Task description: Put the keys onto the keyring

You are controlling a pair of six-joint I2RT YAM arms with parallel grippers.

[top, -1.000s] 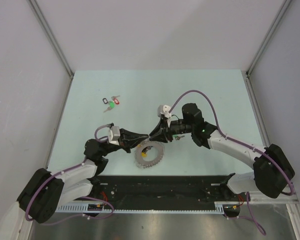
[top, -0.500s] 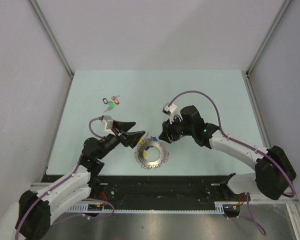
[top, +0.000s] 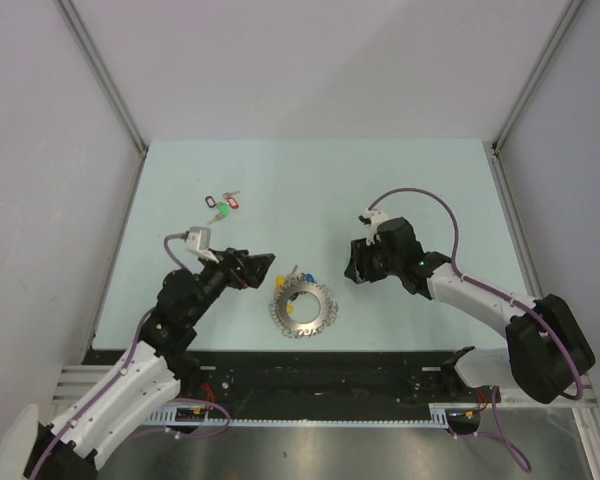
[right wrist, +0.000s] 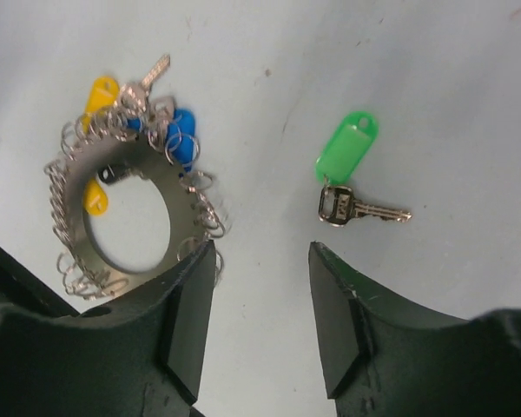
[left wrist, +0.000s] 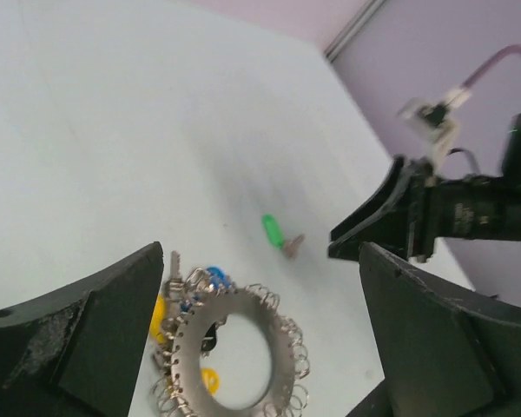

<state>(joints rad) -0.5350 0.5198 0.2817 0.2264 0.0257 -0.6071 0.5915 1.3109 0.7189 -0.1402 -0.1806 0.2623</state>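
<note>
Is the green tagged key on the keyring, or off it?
Off: the green-tagged key lies loose on the table, clear of the keyring.

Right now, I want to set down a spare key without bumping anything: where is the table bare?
Bare: the far strip of the table beyond the bunch of three keys, and its far right corner. Crowded: between the left gripper and right gripper, where the keyring and the green-tagged key lie.

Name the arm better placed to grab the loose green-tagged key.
Right. The right gripper, open, hangs just beside the green-tagged key; the left gripper is farther off, nearer the ring.
</note>
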